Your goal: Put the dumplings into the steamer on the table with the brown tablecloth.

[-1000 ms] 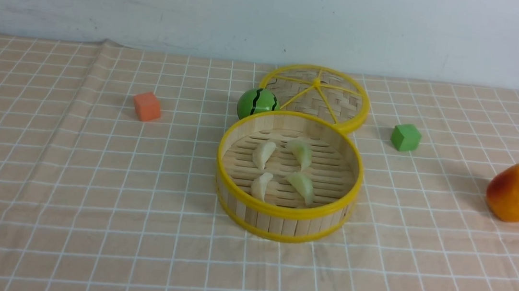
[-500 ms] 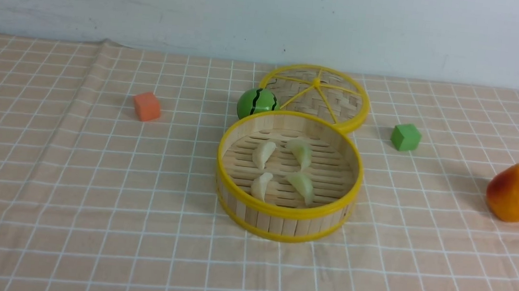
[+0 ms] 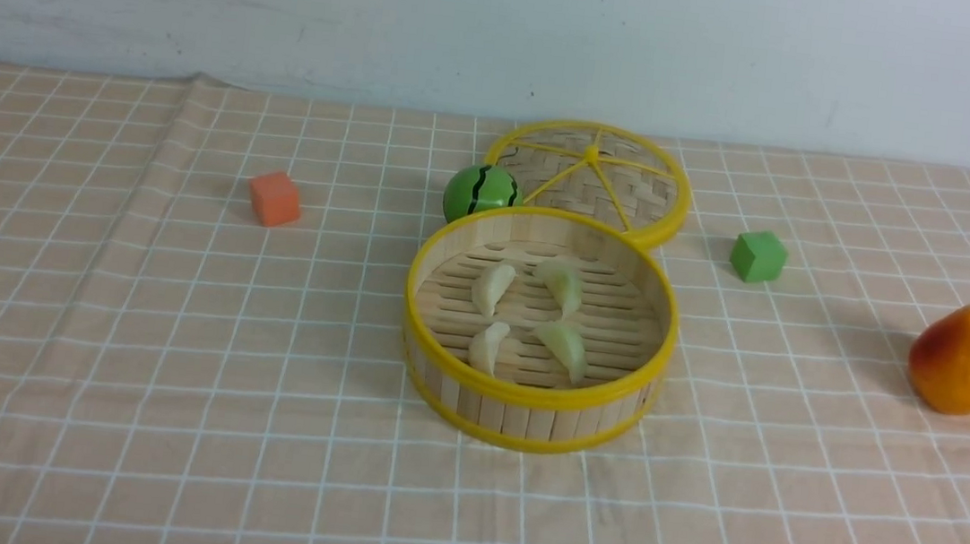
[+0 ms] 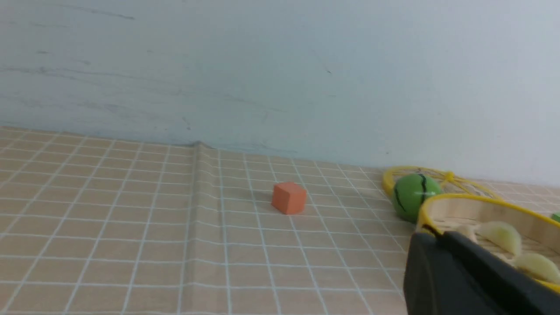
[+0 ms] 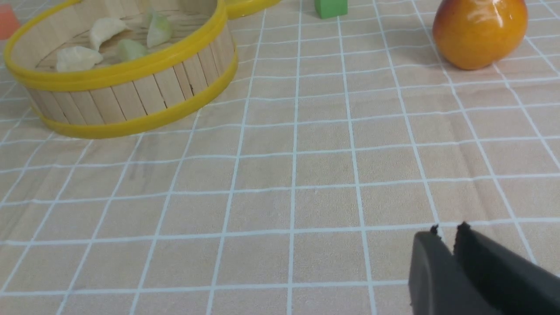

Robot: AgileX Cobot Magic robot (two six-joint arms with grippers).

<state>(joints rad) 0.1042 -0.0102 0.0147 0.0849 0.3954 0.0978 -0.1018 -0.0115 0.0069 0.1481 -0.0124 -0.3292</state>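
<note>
Seeing all four dumplings (image 3: 527, 317) lying on the slatted floor of the steamer (image 3: 531, 400), which sits mid-table on the brown tablecloth (image 3: 167, 383). My left gripper (image 4: 431, 234) has its fingers pressed together, holding nothing, out of the front camera's view. My right gripper (image 5: 446, 232) hovers over bare cloth, fingers parted by a thin slit, empty, well apart from the pear (image 3: 965, 359).

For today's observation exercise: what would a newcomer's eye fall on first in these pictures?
The round bamboo steamer at the centre of the brown tablecloth, with four pale dumplings lying inside it. Next, the glossy orange pear far right, then the striped green ball and the woven lid just behind the steamer.
</note>
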